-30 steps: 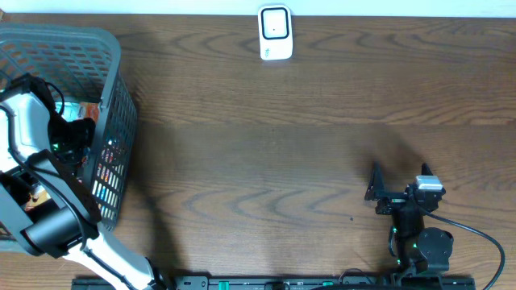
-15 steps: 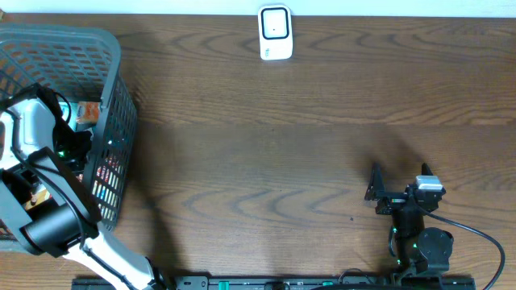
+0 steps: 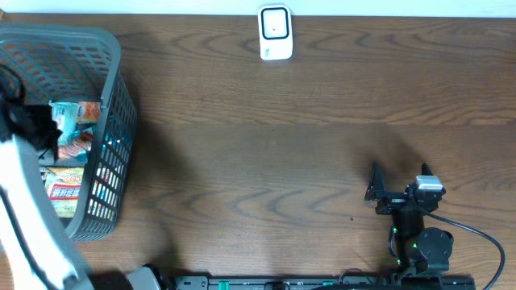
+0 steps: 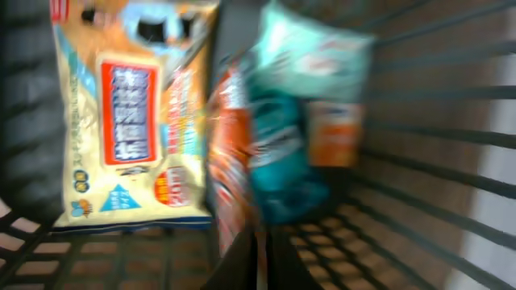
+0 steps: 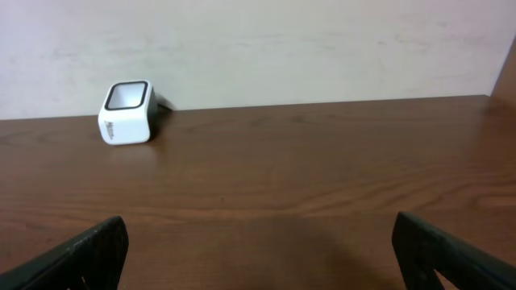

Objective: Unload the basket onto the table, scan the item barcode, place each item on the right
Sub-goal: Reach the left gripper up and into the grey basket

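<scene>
The left wrist view, blurred, looks into the grey basket. In it an orange-red packet stands edge-on beside a teal packet and a yellow wipes pack. My left gripper is shut, and the orange-red packet's lower edge runs down between its fingers. From overhead the left gripper is over the left part of the basket. The white barcode scanner stands at the table's far edge and shows in the right wrist view as the scanner. My right gripper rests open and empty at the near right.
The basket fills the table's left end, its mesh walls close around the left gripper. A black cable trails from the right gripper's wrist. Brown wooden tabletop lies between the basket and the right arm. A pale wall rises behind the scanner.
My left gripper has shut inside the basket and the left arm has swung toward the left edge, uncovering the packets. The right arm has not moved.
</scene>
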Tool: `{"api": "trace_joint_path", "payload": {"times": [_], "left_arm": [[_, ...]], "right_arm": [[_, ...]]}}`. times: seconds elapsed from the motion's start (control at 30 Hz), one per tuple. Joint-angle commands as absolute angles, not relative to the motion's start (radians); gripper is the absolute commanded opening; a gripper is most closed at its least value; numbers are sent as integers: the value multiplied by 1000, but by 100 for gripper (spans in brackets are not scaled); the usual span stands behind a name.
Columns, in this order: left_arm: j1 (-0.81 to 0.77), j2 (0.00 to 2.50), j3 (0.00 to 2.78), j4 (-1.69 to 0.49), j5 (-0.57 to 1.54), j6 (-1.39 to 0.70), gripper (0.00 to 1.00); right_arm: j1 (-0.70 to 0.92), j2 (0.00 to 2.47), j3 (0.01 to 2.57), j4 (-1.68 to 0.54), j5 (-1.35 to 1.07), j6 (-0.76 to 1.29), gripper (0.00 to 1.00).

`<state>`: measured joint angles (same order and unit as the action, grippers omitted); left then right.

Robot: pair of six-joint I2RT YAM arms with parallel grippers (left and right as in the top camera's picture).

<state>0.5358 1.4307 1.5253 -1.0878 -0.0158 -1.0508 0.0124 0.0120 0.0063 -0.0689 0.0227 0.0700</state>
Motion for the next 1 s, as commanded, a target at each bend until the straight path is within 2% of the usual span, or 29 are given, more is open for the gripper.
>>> {"api": "trace_joint_path", "payload": {"times": [0.0,0.2,0.23,0.27,0.33,0.37,0.4,0.97], "left_arm": [[538,1319,1538,-1069,-35,-1066,7],[538,1198,1538,-1057,-79,-1071,8],[538,1196,1538,-1061,-88,-1071,16],[538,1198,1536,-1066,-92,-1070,38],[538,1216,1522,-1073,-96,-1071,75],[538,1230,1512,-1072,-96,-1071,87],[538,1245,1506,-1072,-96,-1071,91],[538,1793,1494,-1182,-62,-1071,92]], "right_arm": [[3,7,6,-72,32,58,99],[3,7,6,-72,31,58,99],[3,7,6,-72,31,58,99],[3,7,6,-72,32,58,99],[3,7,6,-72,31,58,99],[3,7,6,-72,31,58,99],[3,7,6,-72,31,58,99],[3,7,6,-72,31,58,99]]}}
